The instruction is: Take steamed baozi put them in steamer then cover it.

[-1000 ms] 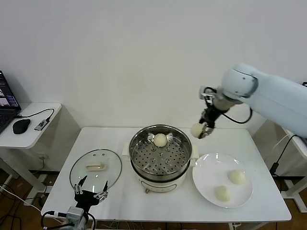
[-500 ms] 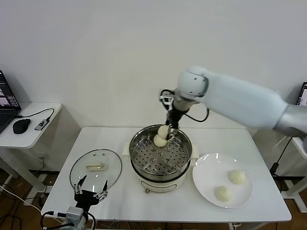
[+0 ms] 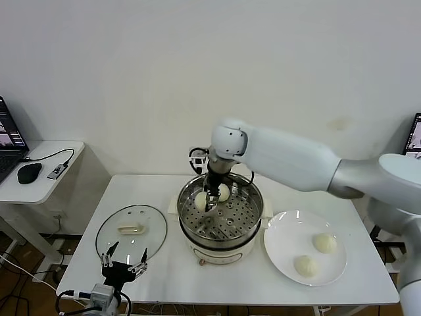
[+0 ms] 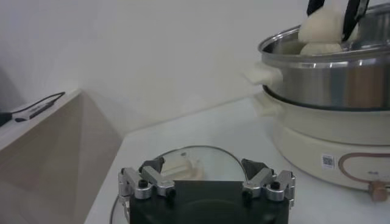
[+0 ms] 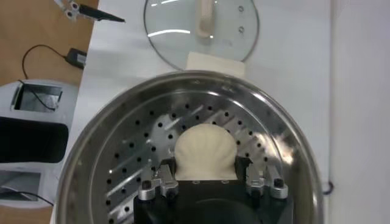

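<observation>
The right claw (image 3: 208, 199) reaches down inside the steamer (image 3: 221, 217) and pinches a steamed baozi (image 3: 201, 200) between its fingers, the bun held just above the perforated tray (image 5: 131, 164). In the right wrist view that bun (image 5: 204, 152) sits tight between the two fingers (image 5: 159, 182), directly ahead of the claw, with the holed tray all around it. A second baozi (image 3: 223, 191) rests on the tray just beside the claw, on the far side of the pot, touching or nearly touching the held one.

Two more baozi (image 3: 324, 243) (image 3: 304, 265) lie on the white plate (image 3: 284, 232), well off to the right of the right claw, on the bench (image 3: 151, 191) beside the steamer.

The left claw (image 3: 123, 264) hangs low at the near edge of the bench, its fingers spread wide and holding nothing. The cover (image 3: 131, 232) lies flat on the bench just beyond it, handle (image 3: 130, 229) up; in the left wrist view the glass lid (image 4: 189, 164) shows between the open fingers (image 4: 145, 182), with the steamer (image 4: 341, 79) farther off.
</observation>
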Controlling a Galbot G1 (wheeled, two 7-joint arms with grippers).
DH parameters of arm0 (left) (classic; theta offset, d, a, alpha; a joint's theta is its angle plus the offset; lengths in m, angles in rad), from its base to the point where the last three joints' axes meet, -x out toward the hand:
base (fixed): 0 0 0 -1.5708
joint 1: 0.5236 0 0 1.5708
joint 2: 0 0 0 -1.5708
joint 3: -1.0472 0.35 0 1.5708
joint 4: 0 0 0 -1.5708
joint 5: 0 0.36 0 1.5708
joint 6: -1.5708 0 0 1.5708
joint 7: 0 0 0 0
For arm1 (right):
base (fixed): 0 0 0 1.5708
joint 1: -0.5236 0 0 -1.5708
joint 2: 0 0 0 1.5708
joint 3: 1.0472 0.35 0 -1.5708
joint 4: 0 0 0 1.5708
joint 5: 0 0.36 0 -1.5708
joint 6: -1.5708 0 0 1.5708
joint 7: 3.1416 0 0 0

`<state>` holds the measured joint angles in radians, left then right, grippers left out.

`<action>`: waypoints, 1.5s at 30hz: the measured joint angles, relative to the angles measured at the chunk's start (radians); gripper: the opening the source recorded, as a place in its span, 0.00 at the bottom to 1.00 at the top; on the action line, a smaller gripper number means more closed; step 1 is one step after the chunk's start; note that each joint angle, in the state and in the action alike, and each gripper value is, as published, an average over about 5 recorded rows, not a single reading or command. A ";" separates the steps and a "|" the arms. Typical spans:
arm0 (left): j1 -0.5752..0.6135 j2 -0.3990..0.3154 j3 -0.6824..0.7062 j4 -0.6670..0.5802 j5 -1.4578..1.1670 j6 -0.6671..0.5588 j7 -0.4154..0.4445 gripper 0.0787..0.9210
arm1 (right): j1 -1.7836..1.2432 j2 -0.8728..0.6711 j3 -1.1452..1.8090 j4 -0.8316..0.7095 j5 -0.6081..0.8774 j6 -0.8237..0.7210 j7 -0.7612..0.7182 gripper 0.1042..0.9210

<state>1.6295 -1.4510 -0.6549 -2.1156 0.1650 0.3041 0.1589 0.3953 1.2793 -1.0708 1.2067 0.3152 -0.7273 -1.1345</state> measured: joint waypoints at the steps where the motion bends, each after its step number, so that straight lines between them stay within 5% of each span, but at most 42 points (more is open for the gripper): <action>1: -0.001 0.000 0.001 0.001 0.000 0.000 0.000 0.88 | -0.004 0.005 0.000 -0.004 -0.003 0.000 0.000 0.59; 16: -0.012 -0.001 0.009 0.021 -0.001 -0.001 0.002 0.88 | -0.048 0.066 0.014 -0.071 -0.043 0.001 0.007 0.60; 25: -0.011 -0.002 0.013 0.026 0.000 -0.001 0.003 0.88 | -0.051 0.063 0.028 -0.078 -0.051 0.001 0.011 0.85; 30: -0.010 -0.006 0.017 0.027 0.003 -0.001 0.005 0.88 | -0.038 0.039 0.041 -0.054 -0.055 0.001 0.005 0.88; 45: 0.012 0.007 0.022 0.017 0.000 0.001 0.011 0.88 | 0.116 -0.323 0.026 0.212 -0.025 0.055 -0.082 0.88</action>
<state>1.6411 -1.4439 -0.6327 -2.0990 0.1654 0.3051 0.1698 0.5113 0.9568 -1.0450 1.4188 0.2899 -0.6721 -1.2168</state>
